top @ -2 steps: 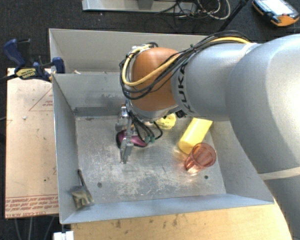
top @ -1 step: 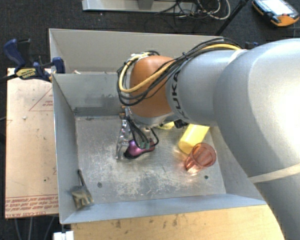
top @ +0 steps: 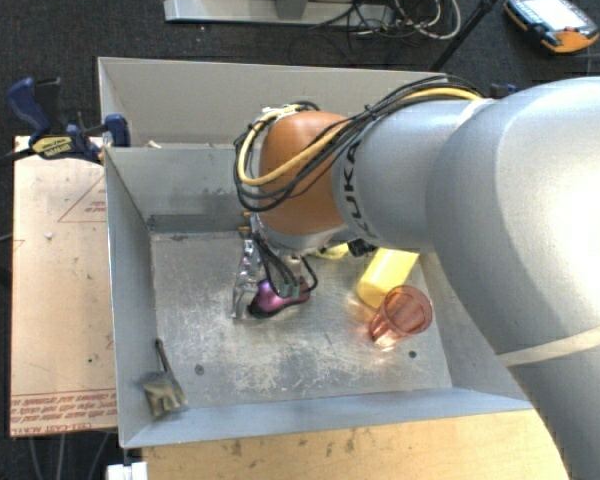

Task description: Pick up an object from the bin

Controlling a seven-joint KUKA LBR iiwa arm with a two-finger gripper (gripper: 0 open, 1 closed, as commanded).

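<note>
Downward, gripper (top: pixel 248 290) beside purple object (top: pixel 273 299).

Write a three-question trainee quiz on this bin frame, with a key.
1. True or false: the pink cup lies next to the yellow block.
2. Which thing is nearest the gripper? A) pink cup B) small purple thing C) yellow block
3. Fill in: the dark-handled tool lies in the lower-____ corner of the bin, as seen in the camera view.
Key: 1 true; 2 B; 3 left.
</note>
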